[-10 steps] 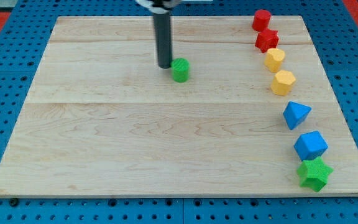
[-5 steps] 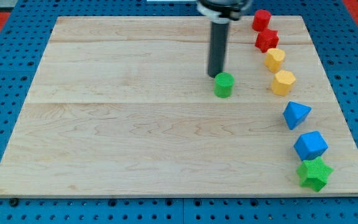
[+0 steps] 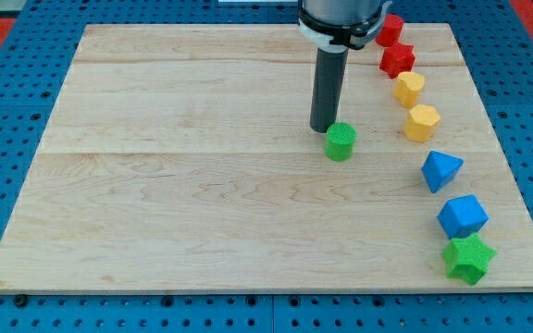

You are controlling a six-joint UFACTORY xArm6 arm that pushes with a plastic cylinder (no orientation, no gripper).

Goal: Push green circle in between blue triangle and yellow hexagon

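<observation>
Camera view, only one available. Your tip (image 3: 323, 128) sits just up-left of the green circle (image 3: 340, 142), touching or nearly touching its upper-left edge, right of centre in the frame. No gripper on this rig: the rod holds nothing and can only shove.

Change over the last second: the green circle has travelled from the upper middle of the board rightward and slightly down, the tip following behind it. Over the last half second the step was small, mostly downward.

Target gap: between the lower yellow hexagon (image 3: 422, 122) and the blue triangle (image 3: 440, 170), at the frame's right. The circle lies well to the left of that gap, roughly level with it.

Judgement: you are about halfway there. The remaining push looks nearly straight right; the tip likely needs to move onto the circle's left side, otherwise the circle keeps drifting down toward the triangle.
</observation>
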